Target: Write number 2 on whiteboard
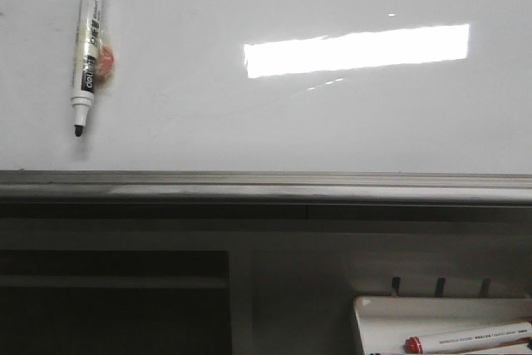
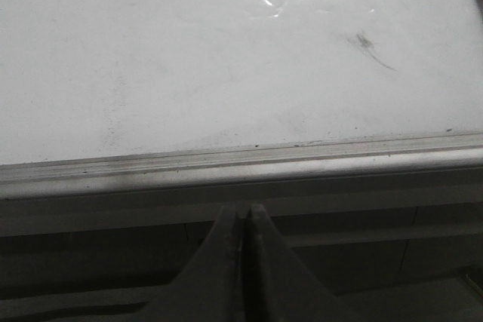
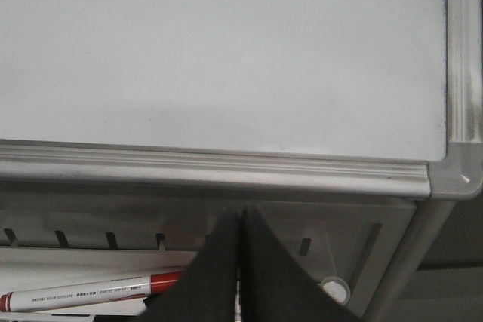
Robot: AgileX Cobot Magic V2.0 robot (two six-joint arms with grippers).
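The whiteboard fills the upper part of the front view, glossy white with a bright rectangular reflection and a grey edge strip along its near side. No number 2 shows on it in any view. A white marker with a bare black tip lies on the board at the far left, with a small orange-pink blob beside its barrel. My left gripper is shut and empty, just short of the board's edge. My right gripper is shut and empty too, below the board's edge. Neither gripper appears in the front view.
A small white tray below the board at the right holds a red-capped marker, which also lies just left of my right fingers. The board's right corner is close by. A faint dark smudge marks the board. A dark recess lies under its left half.
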